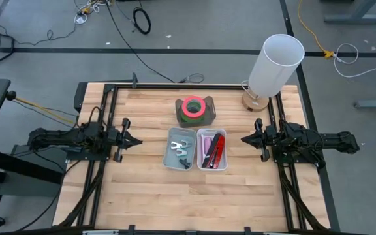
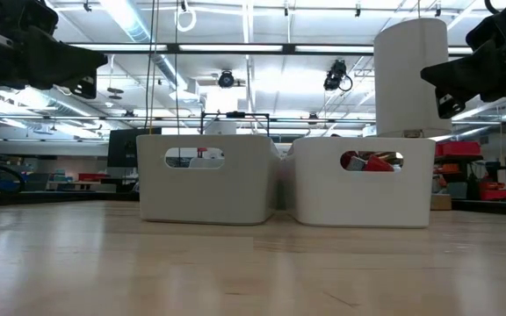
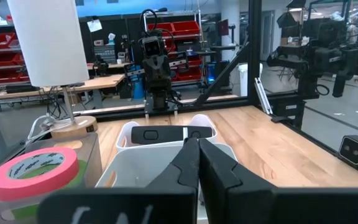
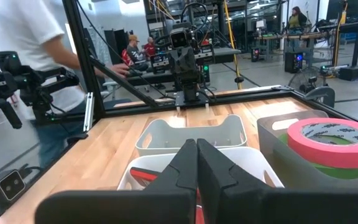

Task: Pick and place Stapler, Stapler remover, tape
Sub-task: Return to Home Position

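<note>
Two white bins stand side by side at the table's middle. The left bin (image 1: 172, 160) holds silvery staple removers (image 1: 180, 150). The right bin (image 1: 201, 164) holds red staplers (image 1: 217, 149), whose red also shows through the bin's handle slot (image 2: 367, 161). A pink tape roll (image 1: 192, 107) lies on a green roll on top of a grey container just behind the bins. My left gripper (image 1: 138, 140) hovers shut, pointing level, left of the bins. My right gripper (image 1: 243, 138) hovers shut to their right, facing it.
A white-shaded lamp (image 1: 274, 62) on a wooden base stands at the table's far right corner. Black frame rails run along the table's left, right and far edges. A person (image 4: 42, 37) stands beyond the table in the right wrist view. Bare wood lies in front of the bins.
</note>
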